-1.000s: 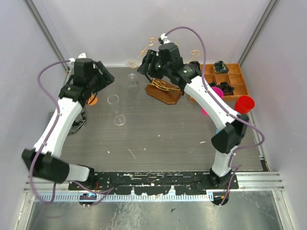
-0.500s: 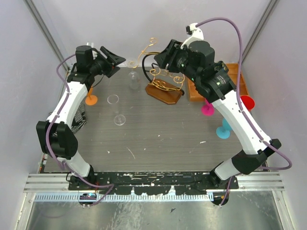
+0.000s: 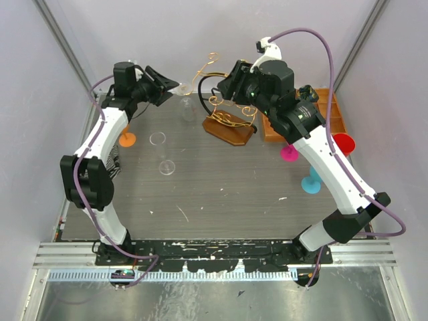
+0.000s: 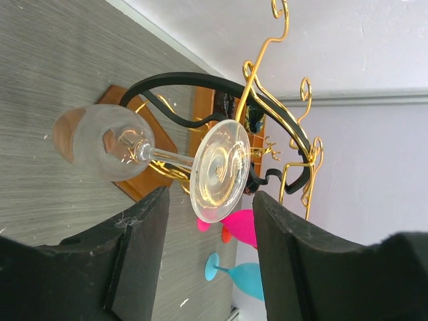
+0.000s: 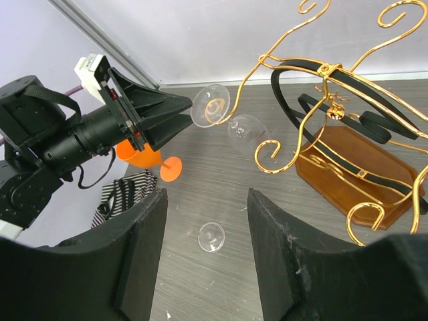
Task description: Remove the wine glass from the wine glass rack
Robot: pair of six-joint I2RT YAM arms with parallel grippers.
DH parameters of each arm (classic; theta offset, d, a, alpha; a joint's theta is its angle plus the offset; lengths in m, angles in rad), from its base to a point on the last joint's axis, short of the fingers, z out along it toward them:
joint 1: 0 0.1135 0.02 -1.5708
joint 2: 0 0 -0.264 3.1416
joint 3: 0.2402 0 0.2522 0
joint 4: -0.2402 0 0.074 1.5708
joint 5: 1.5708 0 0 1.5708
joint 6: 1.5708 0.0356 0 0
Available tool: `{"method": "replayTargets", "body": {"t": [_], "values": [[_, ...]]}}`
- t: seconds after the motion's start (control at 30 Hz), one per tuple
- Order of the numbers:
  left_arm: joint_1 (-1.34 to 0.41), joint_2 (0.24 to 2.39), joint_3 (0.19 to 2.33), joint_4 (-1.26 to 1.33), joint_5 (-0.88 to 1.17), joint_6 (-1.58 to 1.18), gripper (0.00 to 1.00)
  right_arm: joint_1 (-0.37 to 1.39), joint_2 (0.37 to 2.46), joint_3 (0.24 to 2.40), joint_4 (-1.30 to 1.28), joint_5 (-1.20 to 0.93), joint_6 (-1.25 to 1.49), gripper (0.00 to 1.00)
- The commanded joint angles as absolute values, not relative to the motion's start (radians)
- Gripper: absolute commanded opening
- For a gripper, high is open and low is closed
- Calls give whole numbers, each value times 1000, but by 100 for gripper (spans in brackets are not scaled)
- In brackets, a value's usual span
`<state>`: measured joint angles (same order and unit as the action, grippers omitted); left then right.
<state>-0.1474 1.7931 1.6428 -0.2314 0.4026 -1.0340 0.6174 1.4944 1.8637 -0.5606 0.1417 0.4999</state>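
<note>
Your left gripper (image 4: 212,197) is up at the far left of the table (image 3: 221,180), jaws apart, with the foot of the wine glass (image 4: 114,142) sitting between the fingertips. A sliver of gap shows on one side, so no grip shows on it. The glass hangs tilted in the air just left of the wine glass rack (image 3: 231,128), foot toward your left gripper and bowl down toward the table. From these views you cannot tell whether a gold wire arm bears it. The nearest gold scroll curls close beside the bowl on the right. The hoop and the other scrolled arms rise right behind it, so that side is crowded. Your right gripper (image 5: 207,200) hovers high over the rack, jaws apart and holding nothing, looking down across the rack toward the left arm. On the table under and near the glass stand an orange goblet (image 3: 127,139) and one clear glass (image 3: 158,138) (image 3: 166,166), with a striped cloth (image 3: 110,167) at the left edge. To the right of the rack are an orange compartmented tray (image 3: 334,114), a pink goblet (image 3: 289,152), a blue goblet (image 3: 310,182) and a red cup (image 3: 341,144), well apart from the glass.
</note>
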Motion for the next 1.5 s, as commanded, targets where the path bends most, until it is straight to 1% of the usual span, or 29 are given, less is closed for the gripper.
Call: {"method": "replayTargets", "body": {"t": [0.0, 0.1, 0.13, 0.17, 0.33, 0.5, 0.63, 0.77, 0.93, 1.07, 1.37, 1.47], "values": [[-150, 1820, 1685, -193, 435, -1046, 57, 608, 1456, 1860, -515, 165, 485, 56], [-150, 1832, 1680, -160, 434, -1064, 50, 603, 1451, 1859, -515, 174, 474, 56], [-151, 1837, 1680, -156, 430, -1066, 44, 601, 1448, 1856, -516, 178, 471, 56], [-153, 1840, 1681, -155, 425, -1067, 41, 599, 1445, 1853, -516, 179, 469, 56], [-153, 1858, 1674, -132, 425, -1083, 32, 585, 1432, 1845, -514, 184, 463, 56], [-153, 1851, 1662, -106, 415, -1097, 10, 575, 1415, 1828, -514, 185, 457, 56], [-153, 1851, 1647, -82, 397, -1106, 1, 570, 1405, 1813, -517, 186, 457, 55], [-153, 1848, 1622, -32, 407, -1132, 0, 568, 1395, 1805, -515, 185, 451, 55], [-148, 1799, 1600, -39, 377, -1104, 0, 565, 1388, 1796, -515, 186, 444, 55], [-137, 1763, 1558, -2, 390, -1133, 0, 563, 1388, 1788, -516, 185, 444, 55], [-139, 1682, 1407, 157, 437, -1257, 0, 563, 1391, 1781, -515, 178, 448, 55], [-148, 1687, 1378, 222, 460, -1302, 0, 563, 1391, 1781, -515, 178, 449, 55]]}}
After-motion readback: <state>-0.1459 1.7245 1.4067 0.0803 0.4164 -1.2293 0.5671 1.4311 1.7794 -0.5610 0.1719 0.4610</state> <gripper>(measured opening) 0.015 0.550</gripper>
